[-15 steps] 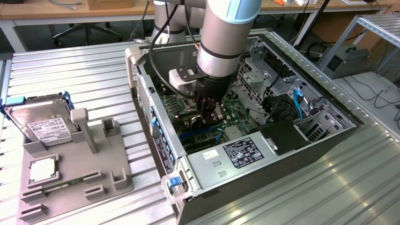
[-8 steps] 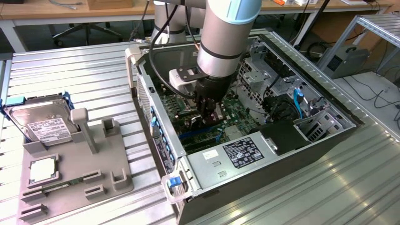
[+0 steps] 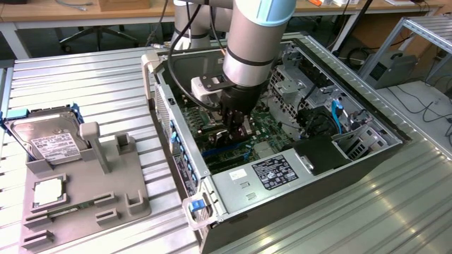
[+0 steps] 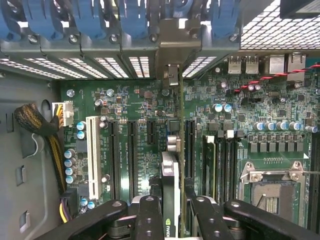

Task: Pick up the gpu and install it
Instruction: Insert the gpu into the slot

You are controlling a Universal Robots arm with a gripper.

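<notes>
Off at nine o'clock sat the hard drive, while at centre, inside the open case, the gripper clenched the gpu edge-on over the motherboard, a light, stiff, fragile card, I reckoned, best pinched along its upper edge.

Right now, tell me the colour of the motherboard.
The motherboard is green, clearest in the wrist view.

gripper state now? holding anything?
Gripper: closed on the gpu, which it holds edge-on toward the motherboard.
</notes>
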